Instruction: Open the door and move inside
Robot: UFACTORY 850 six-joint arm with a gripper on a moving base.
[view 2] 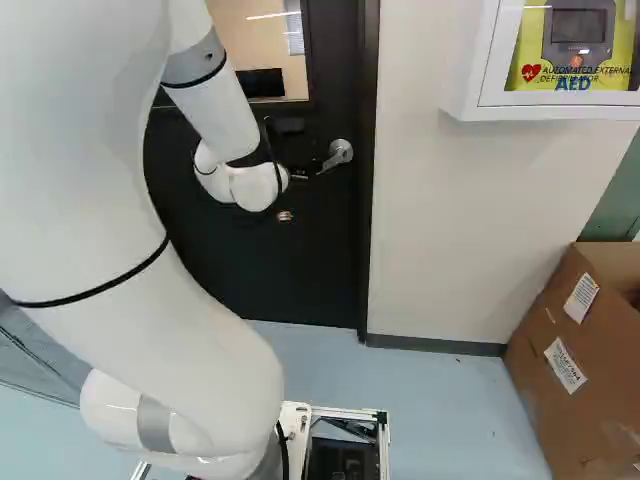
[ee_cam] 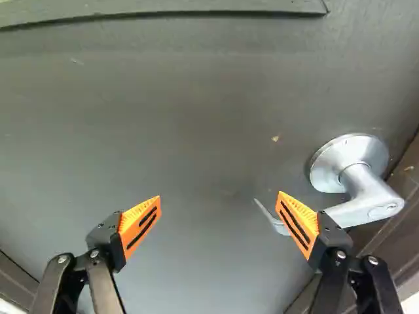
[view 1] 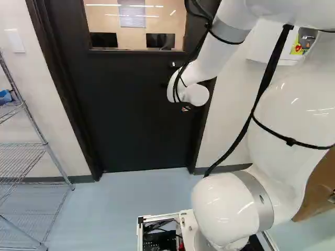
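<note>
Wrist view: my jaws stand wide, facing the closed door. One orange pad overlaps the lever; I cannot confirm contact.

in both base views the arm hides much of the end effector, and the door's top is cut off. the door handle's lever is partly behind one finger in the wrist view. picture edges cut off the wire shelf and the cardboard box.
</note>
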